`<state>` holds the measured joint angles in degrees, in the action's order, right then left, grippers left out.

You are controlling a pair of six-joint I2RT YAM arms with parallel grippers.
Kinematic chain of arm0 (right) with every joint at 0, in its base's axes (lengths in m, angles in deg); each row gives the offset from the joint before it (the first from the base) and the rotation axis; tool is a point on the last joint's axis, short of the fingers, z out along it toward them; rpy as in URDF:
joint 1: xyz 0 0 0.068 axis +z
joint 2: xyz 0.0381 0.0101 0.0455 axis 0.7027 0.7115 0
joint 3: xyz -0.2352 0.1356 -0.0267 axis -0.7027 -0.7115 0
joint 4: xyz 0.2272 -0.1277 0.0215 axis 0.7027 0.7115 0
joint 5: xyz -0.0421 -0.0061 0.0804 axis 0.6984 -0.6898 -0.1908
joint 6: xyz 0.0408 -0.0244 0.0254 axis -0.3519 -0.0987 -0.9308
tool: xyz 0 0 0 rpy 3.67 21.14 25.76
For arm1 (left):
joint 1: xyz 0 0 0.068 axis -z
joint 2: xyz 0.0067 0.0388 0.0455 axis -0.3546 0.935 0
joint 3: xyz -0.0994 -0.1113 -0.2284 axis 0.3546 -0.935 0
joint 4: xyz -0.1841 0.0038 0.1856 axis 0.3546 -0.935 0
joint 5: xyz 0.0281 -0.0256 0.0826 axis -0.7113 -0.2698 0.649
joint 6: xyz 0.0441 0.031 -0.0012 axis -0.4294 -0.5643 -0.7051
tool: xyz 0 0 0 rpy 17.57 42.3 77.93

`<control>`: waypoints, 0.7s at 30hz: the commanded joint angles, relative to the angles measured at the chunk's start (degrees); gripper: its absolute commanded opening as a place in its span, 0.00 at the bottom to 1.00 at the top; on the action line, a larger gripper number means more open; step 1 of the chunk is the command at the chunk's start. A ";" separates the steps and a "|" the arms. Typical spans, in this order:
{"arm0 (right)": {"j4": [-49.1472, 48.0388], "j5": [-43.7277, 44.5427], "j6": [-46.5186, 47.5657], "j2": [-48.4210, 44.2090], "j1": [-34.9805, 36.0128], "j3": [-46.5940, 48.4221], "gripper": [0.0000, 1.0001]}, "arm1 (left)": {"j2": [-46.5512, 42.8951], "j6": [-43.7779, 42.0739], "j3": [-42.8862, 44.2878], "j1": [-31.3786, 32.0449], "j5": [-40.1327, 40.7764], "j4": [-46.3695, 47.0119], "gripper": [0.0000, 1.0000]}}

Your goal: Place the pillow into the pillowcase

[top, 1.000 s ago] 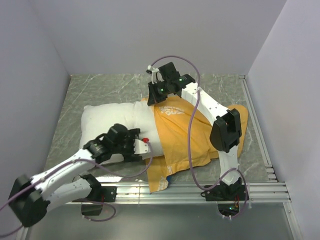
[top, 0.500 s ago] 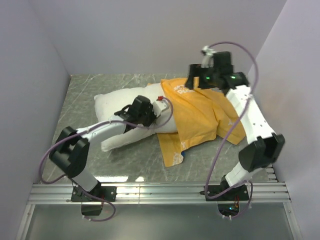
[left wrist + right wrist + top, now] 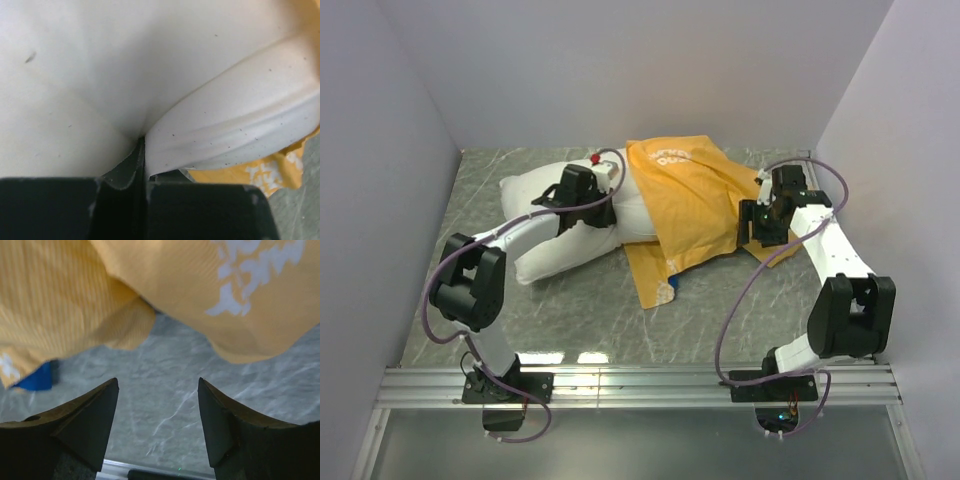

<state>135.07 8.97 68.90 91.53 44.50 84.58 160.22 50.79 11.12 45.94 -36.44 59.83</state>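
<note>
My left claw (image 3: 143, 150) is pinched shut on the pillow (image 3: 555, 235), centre-left in the top view, with its right end under the pillowcase (image 3: 685, 190). The right claw (image 3: 157, 385) is open over bare tabletop (image 3: 590, 310). I'd grab the case's hem before feeding.

We are counting one pillow (image 3: 545, 240) and one pillowcase (image 3: 685, 190), both lying on one counter (image 3: 580, 310). We are seeing two arms, the left arm (image 3: 515, 235) and the right arm (image 3: 830, 245), each ending in one pair of jaws, so two pairs in all. We are also counting one metal rail (image 3: 640, 378) along the counter's near edge.
</note>
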 commanded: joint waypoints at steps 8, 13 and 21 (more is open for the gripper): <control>-9.84 -14.54 -7.91 -5.50 21.73 -7.68 0.92 | -1.61 11.43 -2.30 -3.28 -6.17 -4.56 0.00; -17.47 -16.39 -13.26 0.66 24.05 -12.33 0.96 | -1.43 12.76 -0.02 -3.28 -7.75 -4.92 0.00; -33.21 -13.41 -22.14 5.75 29.49 -16.04 0.89 | -2.23 16.53 -0.63 -3.28 -10.48 -2.90 0.00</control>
<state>111.99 -5.78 51.50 95.57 71.59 66.76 158.41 61.92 9.67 42.44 -42.56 58.49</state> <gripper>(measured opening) 0.916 0.043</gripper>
